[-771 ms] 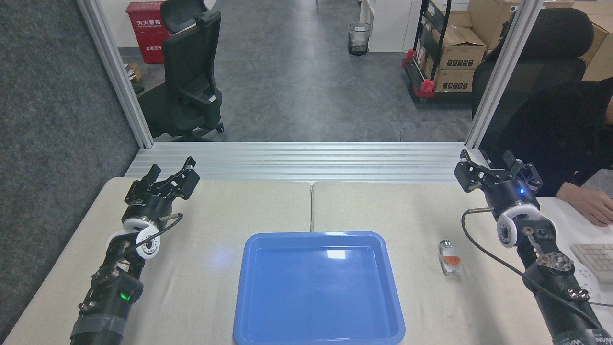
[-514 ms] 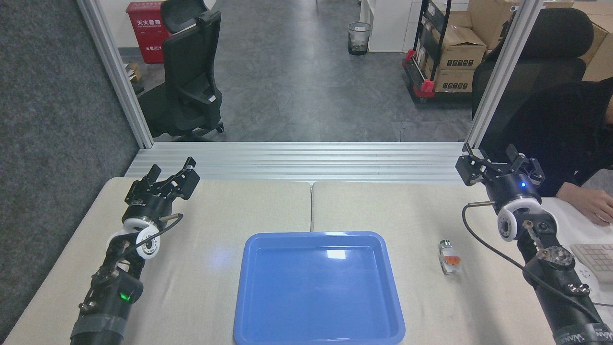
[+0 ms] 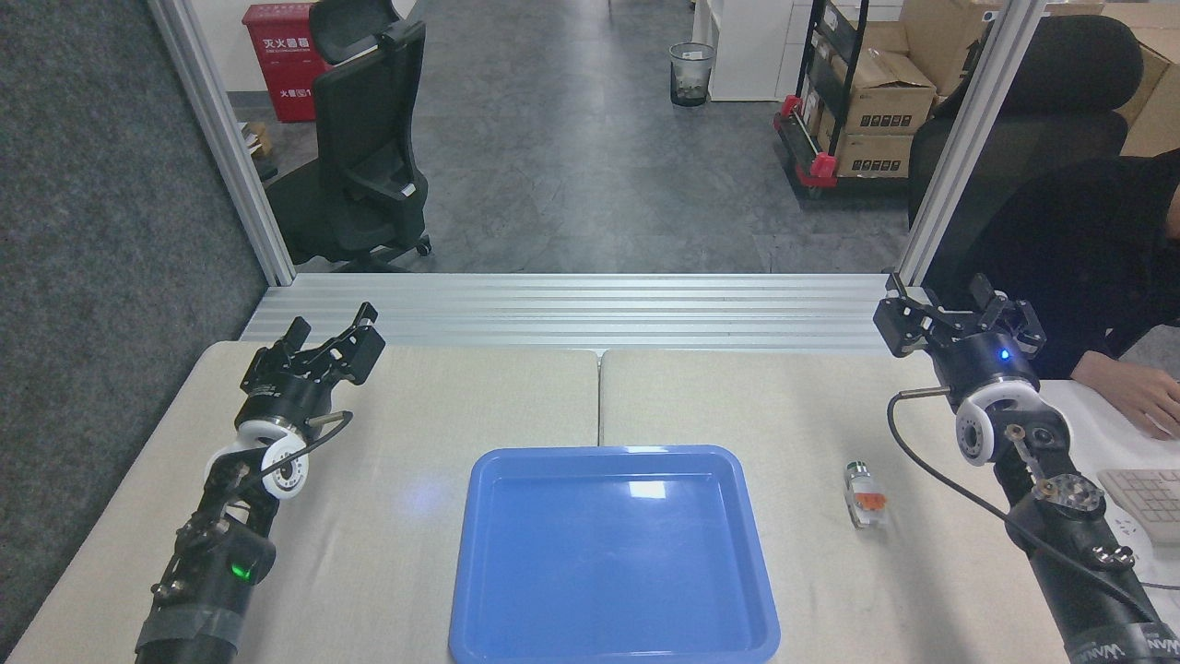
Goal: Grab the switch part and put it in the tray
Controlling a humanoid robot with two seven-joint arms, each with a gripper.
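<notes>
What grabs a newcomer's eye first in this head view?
The glossy blue tray dominates, sitting empty at the near centre of the table. Right of it, apart from the rim, the small switch part lies on the table. The left gripper and right gripper stand raised at the far corners, both open, holding nothing.

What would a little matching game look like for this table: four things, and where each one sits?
Things:
1. tray
2. switch part
3. left hand
4. right hand

Places:
A. raised by the table's far right corner
B. lying on the table, right of the tray
C. middle of the table, near edge
D. above the table's far left corner

Pairs: 1-C, 2-B, 3-D, 4-A
</notes>
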